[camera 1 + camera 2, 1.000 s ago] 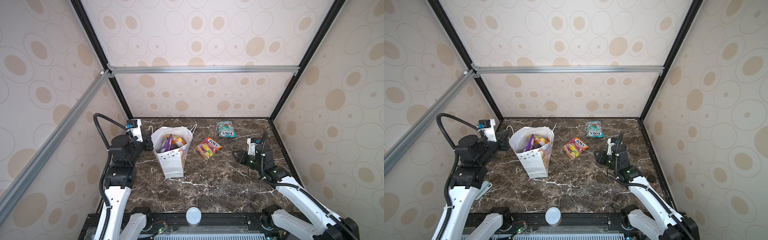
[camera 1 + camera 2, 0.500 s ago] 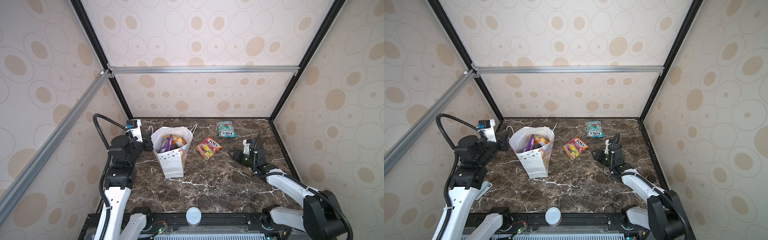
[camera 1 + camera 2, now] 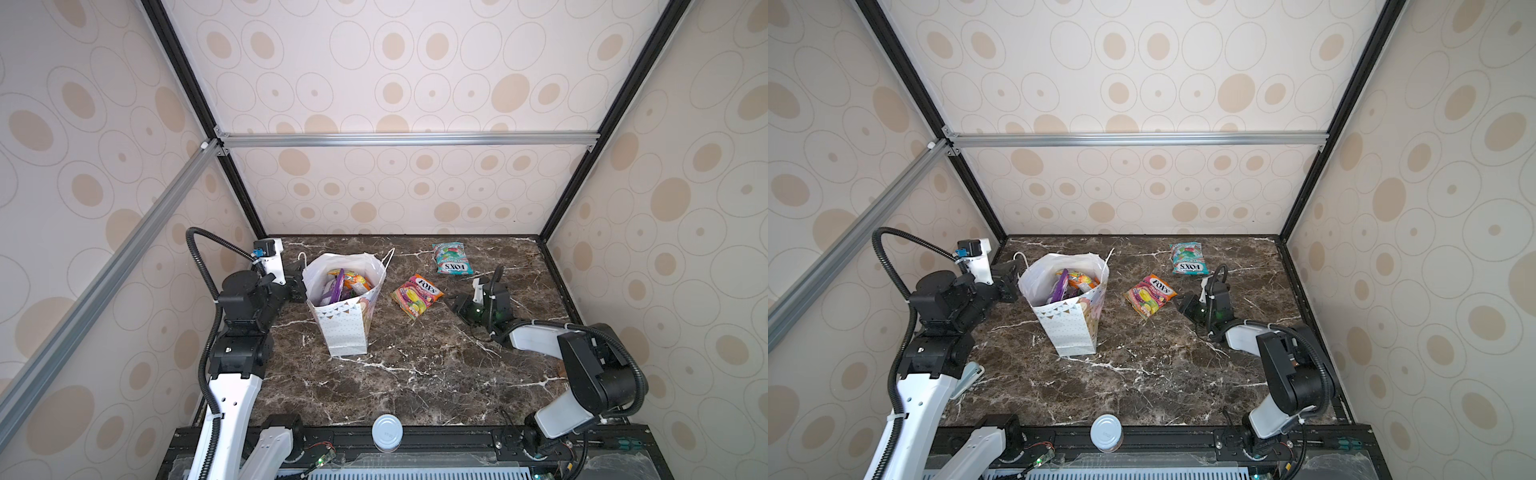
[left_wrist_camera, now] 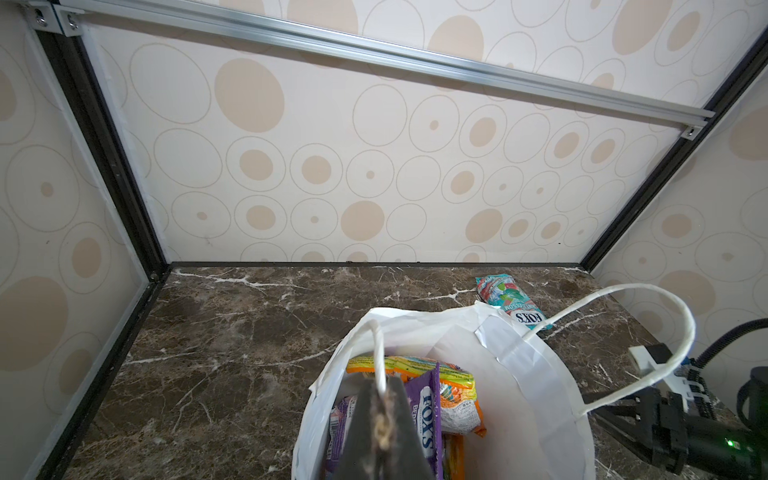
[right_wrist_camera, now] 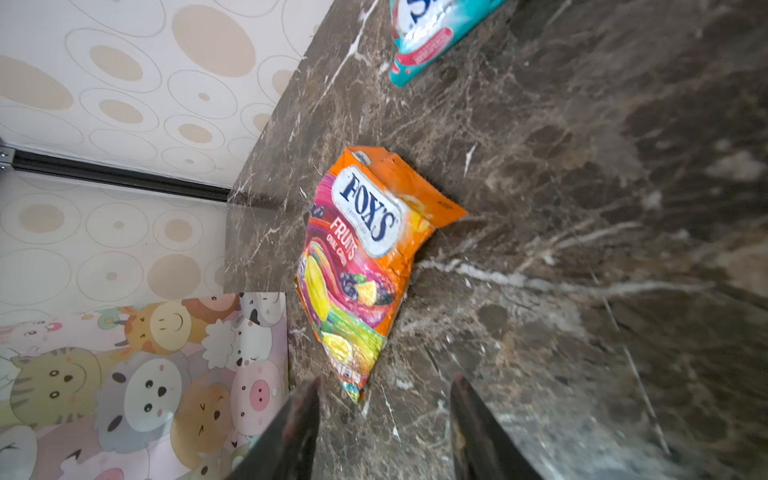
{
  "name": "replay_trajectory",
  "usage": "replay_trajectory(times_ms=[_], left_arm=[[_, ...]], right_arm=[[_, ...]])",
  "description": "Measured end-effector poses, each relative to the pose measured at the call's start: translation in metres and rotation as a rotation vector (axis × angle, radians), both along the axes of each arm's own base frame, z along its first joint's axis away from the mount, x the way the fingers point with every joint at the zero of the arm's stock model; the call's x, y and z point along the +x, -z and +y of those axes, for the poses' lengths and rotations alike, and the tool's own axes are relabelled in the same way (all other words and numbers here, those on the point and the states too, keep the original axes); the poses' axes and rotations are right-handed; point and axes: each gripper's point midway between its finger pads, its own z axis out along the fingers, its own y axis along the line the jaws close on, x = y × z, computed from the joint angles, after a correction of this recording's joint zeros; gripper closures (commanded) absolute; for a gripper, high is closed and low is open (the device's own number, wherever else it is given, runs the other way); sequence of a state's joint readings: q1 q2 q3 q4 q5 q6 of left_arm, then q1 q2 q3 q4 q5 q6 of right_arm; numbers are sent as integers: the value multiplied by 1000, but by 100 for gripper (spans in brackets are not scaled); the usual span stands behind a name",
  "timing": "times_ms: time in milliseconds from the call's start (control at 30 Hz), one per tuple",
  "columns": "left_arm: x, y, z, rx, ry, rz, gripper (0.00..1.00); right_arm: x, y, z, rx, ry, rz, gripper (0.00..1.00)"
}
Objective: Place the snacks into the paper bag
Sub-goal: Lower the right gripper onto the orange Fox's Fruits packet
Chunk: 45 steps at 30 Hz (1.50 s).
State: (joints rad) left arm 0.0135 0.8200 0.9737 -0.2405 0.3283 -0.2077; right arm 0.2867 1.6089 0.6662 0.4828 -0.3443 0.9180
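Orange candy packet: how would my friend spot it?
On the dark marble table stands a white paper bag. In a top view, the orange candy packet lies flat just right of it, outside. It is orange with fruit pictures; the only other loose one, the teal packet, lies farther back by the wall.

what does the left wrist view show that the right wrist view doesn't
Only left wrist: the paper bag's open inside with a purple FOX'S packet among others, its cord handle, and the left end effector shut on that handle. Only right wrist: the orange FOX'S Fruits packet lying on the table, and the bag's cartoon-animal side. Both: the teal FOX'S packet, the marble table and the open right end effector.
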Motion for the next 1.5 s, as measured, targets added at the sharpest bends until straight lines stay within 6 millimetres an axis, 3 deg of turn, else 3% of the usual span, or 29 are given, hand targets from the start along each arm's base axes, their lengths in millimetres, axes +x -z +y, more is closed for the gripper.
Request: replay_trajectory(times_ms=[167,867,1200,1500], left_arm=[[0,0,0,0,1,0,100],[0,0,0,0,2,0,100],[0,0,0,-1,1,1,100],[0,0,0,-1,1,1,100]], right_arm=[[16,-4,5,15,1,-32,46],[29,30,9,14,5,19,45],[36,30,14,23,-8,16,44],[44,42,2,21,22,31,43]])
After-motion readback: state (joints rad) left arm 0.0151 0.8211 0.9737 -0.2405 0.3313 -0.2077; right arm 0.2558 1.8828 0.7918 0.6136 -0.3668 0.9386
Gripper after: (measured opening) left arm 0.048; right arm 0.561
